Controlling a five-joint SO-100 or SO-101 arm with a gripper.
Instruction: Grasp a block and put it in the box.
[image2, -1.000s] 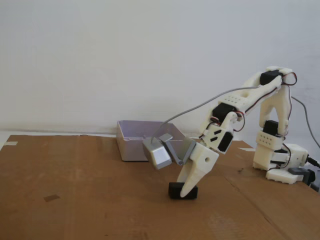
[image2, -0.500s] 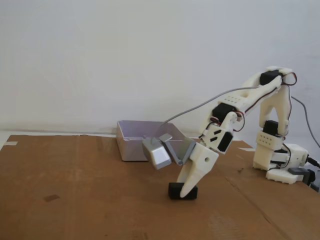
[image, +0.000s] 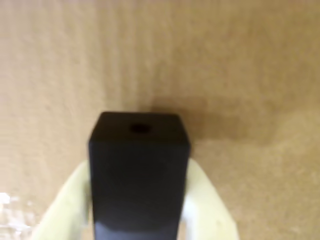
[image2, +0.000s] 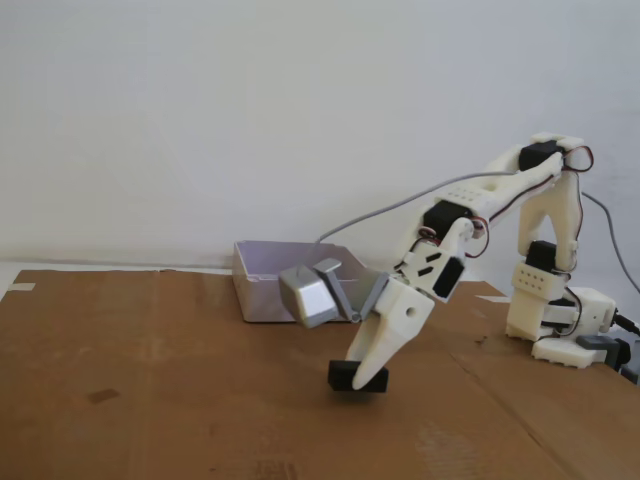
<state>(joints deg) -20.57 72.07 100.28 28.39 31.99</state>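
Holding the block (image2: 352, 376) pinched tight just off the table (image2: 150, 400), the hand (image2: 362, 378) has the box (image2: 262, 290) behind it, toward the far edge.

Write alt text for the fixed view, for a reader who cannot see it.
A white robot arm reaches down to the left and holds a small black block in its gripper, just above a brown cardboard surface. A shallow pale lavender-grey box sits behind, against a white wall, and a grey camera housing rides beside the jaws.
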